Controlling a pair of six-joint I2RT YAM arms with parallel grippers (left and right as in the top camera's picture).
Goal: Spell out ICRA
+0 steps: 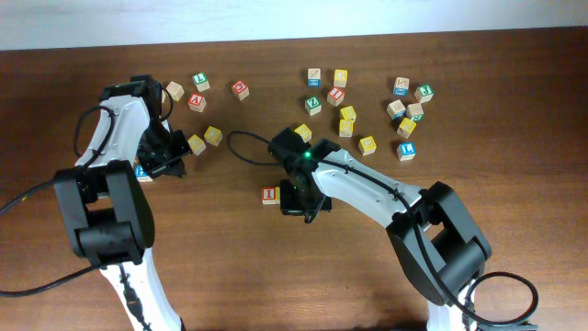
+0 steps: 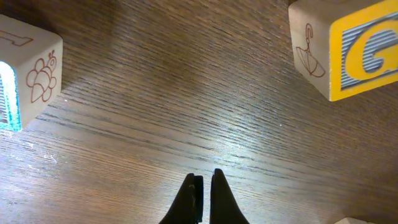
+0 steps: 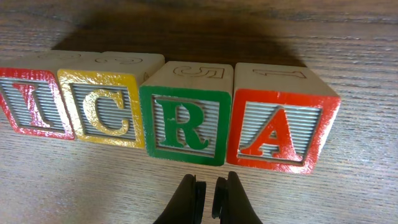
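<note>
In the right wrist view the four cubes stand side by side in a touching row on the wooden table: red I [image 3: 28,102], yellow C [image 3: 102,109], green R [image 3: 183,124], red A [image 3: 277,130]. My right gripper [image 3: 208,182] is shut and holds nothing, just in front of the seam between R and A. From overhead only the I cube [image 1: 270,194] shows; the right gripper [image 1: 299,198] covers the others. My left gripper [image 2: 203,185] is shut and empty over bare wood, far left of the row [image 1: 170,154].
A yellow G cube [image 2: 348,50] and a blue-faced cube [image 2: 28,74] flank the left gripper. Several loose cubes lie scattered at the back right [image 1: 367,144] and back left [image 1: 197,101]. A black cable [image 1: 241,136] loops near the middle.
</note>
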